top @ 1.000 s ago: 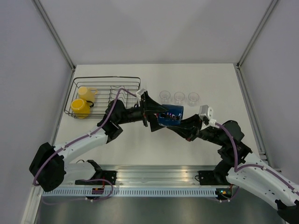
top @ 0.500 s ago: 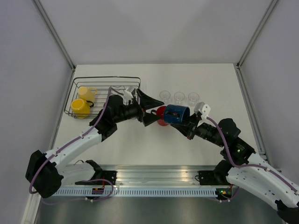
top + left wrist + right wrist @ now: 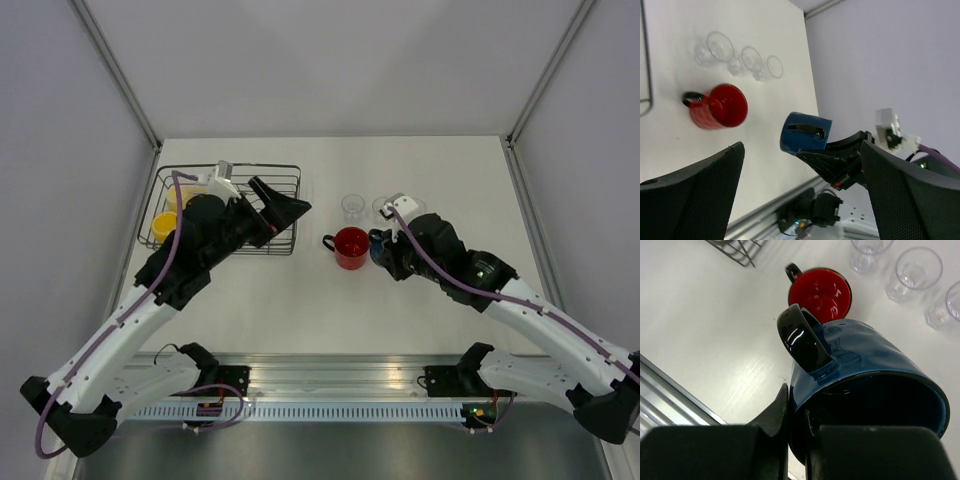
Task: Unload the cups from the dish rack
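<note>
White table (image 3: 300,310) carries everything. Left arm (image 3: 140,310) reaches up across the dish rack (image 3: 270,167), a black wire basket on the far left part of the table. Left gripper (image 3: 288,212) hangs over the rack's right end, fingers spread wide with nothing between them; the left wrist view shows the two pads far apart at the bottom corners. Right arm (image 3: 540,315) stretches in from the right toward mid-table. Right gripper (image 3: 799,422) pinches the wall of the blue mug (image 3: 865,360), one finger outside and one inside the rim. Blue mug is tilted onto its side, mouth toward the right wrist camera, handle on the side toward the red mug (image 3: 350,247), and hangs just right of it. It is held clear of the table. Red mug stands upright on the table, empty, handle pointing left toward the rack, outside the basket. Two mugs sit in the rack's left end: bright yellow mug (image 3: 163,222) nearer, pale yellow mug (image 3: 192,187) behind it, both partly hidden by the left arm. Three clear tumblers (image 3: 915,270) stand upright in a close row on the table just beyond the red and blue mugs.
</note>
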### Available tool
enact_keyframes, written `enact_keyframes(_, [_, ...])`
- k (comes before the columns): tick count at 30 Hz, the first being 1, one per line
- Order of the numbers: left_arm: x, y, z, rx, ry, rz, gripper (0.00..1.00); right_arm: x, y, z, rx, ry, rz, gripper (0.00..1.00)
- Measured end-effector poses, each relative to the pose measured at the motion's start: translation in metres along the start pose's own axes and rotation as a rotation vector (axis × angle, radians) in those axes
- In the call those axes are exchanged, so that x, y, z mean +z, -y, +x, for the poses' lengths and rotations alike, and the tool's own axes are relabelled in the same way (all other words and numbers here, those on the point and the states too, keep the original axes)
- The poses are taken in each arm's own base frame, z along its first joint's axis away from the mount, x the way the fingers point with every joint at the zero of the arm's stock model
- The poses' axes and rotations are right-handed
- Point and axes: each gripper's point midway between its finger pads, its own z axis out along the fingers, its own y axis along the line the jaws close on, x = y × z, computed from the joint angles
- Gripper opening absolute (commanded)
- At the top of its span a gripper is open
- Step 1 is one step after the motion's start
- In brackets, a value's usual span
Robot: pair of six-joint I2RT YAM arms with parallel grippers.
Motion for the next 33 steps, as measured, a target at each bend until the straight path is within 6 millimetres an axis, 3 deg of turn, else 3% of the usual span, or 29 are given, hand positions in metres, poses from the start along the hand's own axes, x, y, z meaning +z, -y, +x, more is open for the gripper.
enact_keyframes(5, [-0.040, 0.008, -0.031, 0.225, 0.116, -0.024, 1.00, 0.021, 0.014, 0.016, -0.004, -0.149, 0.086, 0.00])
enact_keyframes(10, [-0.081, -0.015, -0.042, 0.396, 0.174, -0.109, 1.00, 0.045, 0.037, 0.032, 0.009, -0.274, 0.151, 0.00])
enact_keyframes(15, [-0.109, -0.031, -0.045, 0.502, 0.192, -0.160, 1.00, 0.066, 0.063, 0.056, 0.036, -0.396, 0.194, 0.00])
enact_keyframes(22, [-0.125, -0.053, -0.045, 0.590, 0.179, -0.242, 1.00, 0.088, 0.083, 0.083, 0.067, -0.517, 0.214, 0.00])
enact_keyframes(33, [-0.136, -0.072, -0.046, 0.648, 0.175, -0.317, 1.00, 0.114, 0.090, 0.087, 0.085, -0.571, 0.198, 0.01])
